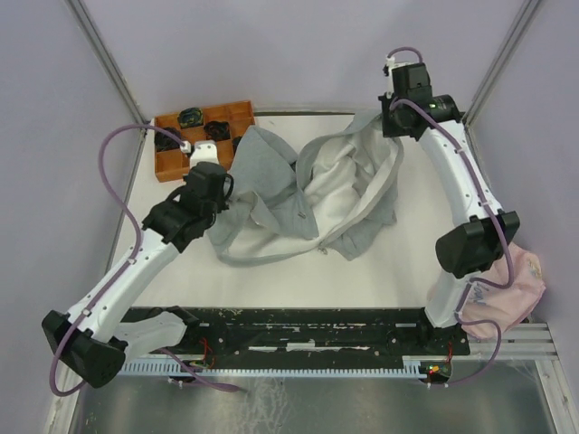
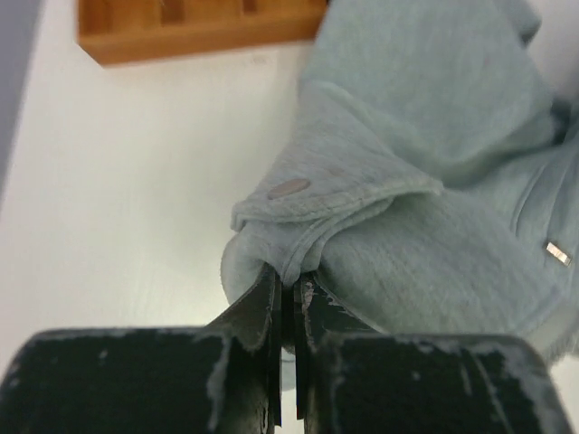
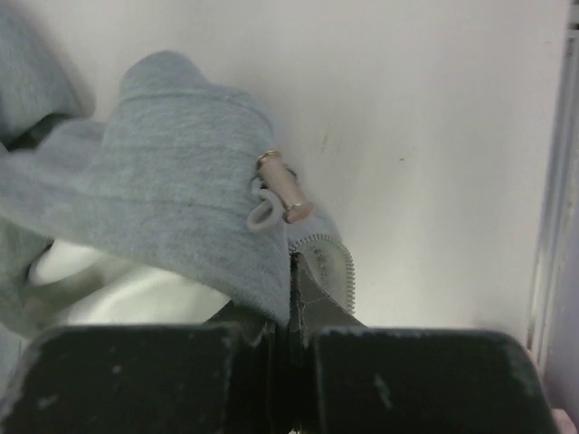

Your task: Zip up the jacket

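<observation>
Jacket (image 1: 267, 176) lies between left claw (image 2: 288, 287) and right claw (image 3: 292, 271), both pinching its edges.

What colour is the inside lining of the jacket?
White. The lining of the light grey fleece jacket shows best in the top external view.

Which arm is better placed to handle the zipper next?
Probably right: the right gripper is shut on the jacket beside the zipper teeth. The left gripper pinches it near a snap.
</observation>
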You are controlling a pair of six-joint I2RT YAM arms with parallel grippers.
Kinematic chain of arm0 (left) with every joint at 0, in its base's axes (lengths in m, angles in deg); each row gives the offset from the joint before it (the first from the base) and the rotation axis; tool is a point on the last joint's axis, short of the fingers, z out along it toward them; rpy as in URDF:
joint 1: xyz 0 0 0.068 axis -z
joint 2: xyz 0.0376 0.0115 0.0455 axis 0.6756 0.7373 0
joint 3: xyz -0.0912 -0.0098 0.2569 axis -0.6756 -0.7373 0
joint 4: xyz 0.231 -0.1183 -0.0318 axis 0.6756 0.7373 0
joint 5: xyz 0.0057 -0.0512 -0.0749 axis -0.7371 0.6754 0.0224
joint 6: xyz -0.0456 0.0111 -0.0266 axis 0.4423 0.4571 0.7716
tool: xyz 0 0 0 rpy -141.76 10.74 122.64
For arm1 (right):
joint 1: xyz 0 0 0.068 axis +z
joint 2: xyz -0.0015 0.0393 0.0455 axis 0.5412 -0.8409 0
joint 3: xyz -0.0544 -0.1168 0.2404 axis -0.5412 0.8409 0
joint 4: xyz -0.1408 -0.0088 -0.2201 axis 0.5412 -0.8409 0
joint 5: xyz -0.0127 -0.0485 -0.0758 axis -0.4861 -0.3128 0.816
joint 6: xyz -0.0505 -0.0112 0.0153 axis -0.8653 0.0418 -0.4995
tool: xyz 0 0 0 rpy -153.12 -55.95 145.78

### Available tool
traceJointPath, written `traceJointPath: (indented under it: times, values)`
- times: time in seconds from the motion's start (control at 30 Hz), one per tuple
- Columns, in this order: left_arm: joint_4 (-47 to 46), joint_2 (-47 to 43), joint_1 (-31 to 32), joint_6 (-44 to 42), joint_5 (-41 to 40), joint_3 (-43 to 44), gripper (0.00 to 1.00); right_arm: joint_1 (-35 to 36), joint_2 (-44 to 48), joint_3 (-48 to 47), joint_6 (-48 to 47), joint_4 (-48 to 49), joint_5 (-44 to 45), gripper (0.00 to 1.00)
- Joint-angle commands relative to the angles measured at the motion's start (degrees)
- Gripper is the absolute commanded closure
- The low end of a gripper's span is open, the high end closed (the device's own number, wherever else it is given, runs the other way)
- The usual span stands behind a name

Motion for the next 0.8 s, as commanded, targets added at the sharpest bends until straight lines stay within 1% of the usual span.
traceJointPath:
  times: [0.0,0.03,0.07,0.13,0.17,0.27,0.37,0.57,0.67,0.77]
  values:
    - [-8.3,-0.5,-0.2,6.1,8.4,-7.3,0.97,4.2,-5.3,-0.7,-0.1,0.0,-3.7,1.00]
    - [-8.7,-0.6,-0.3,7.0,8.6,-8.9,0.97,4.5,-6.5,-0.7,0.3,-0.1,-3.6,0.98]
    - [-8.9,-0.9,-0.3,7.9,8.3,-10.4,0.97,4.7,-7.5,-0.7,0.8,-0.4,-3.3,0.91]
    - [-8.9,-2.0,-0.3,8.9,7.5,-13.0,0.97,5.0,-8.6,-0.5,1.4,-1.6,-2.5,0.73]
    - [-9.0,-3.1,-0.2,9.2,7.2,-13.9,0.96,5.4,-8.7,0.0,1.4,-1.8,-2.2,0.68]
    - [-9.4,-5.2,-0.3,9.4,7.9,-15.4,0.94,7.5,-6.3,3.6,0.7,-0.9,-0.9,0.55]
    - [-10.1,-6.3,-0.3,9.5,9.9,-16.6,0.94,10.1,-0.9,8.9,0.5,1.8,-0.7,0.45]
    - [-10.5,-7.4,-0.3,10.2,12.5,-18.4,0.96,11.6,11.1,20.3,2.2,7.9,-5.0,0.36]
    - [-10.6,-8.4,-0.2,10.2,13.1,-18.8,0.96,12.6,15.7,27.1,4.1,11.7,-9.8,0.35]
    - [-10.6,-9.0,-0.2,10.2,13.4,-19.2,0.97,14.2,18.8,34.7,7.3,18.0,-17.5,0.35]
